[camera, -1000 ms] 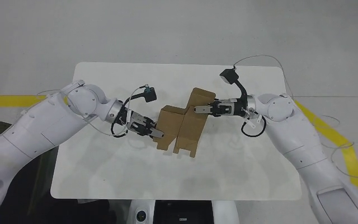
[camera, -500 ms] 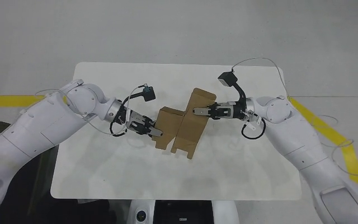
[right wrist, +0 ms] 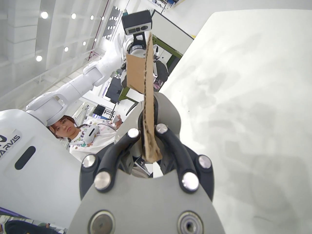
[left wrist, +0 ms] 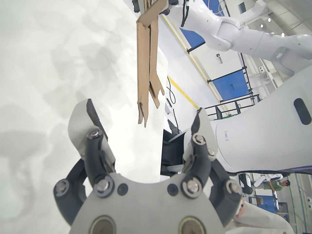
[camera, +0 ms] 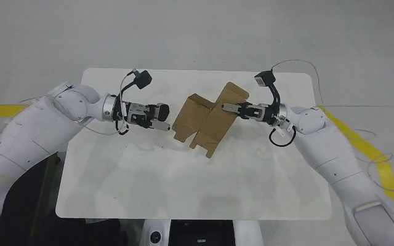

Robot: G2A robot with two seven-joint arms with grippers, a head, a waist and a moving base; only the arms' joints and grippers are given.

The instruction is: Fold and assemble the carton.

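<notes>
A flat brown carton (camera: pixel 208 120) hangs above the middle of the white table (camera: pixel 123 190), its flaps spread toward the front. My right gripper (camera: pixel 229 108) is shut on the carton's far right edge; in the right wrist view the cardboard (right wrist: pixel 142 79) runs edge-on out from between the fingers (right wrist: pixel 168 113). My left gripper (camera: pixel 164 116) sits just left of the carton, open and apart from it. In the left wrist view its two fingers (left wrist: pixel 90 115) stand wide with the carton's edge (left wrist: pixel 146 57) ahead of them, and nothing lies between them.
The white table has bare room in front of and behind the carton. A yellow floor line (camera: pixel 363 150) runs past the table's right side. A person (right wrist: pixel 80 132) stands beyond the table behind the left arm.
My left gripper has let go of the carton's left flap and drawn back to the left and farther away. The right gripper has carried the carton slightly toward the back right, tilting it.
</notes>
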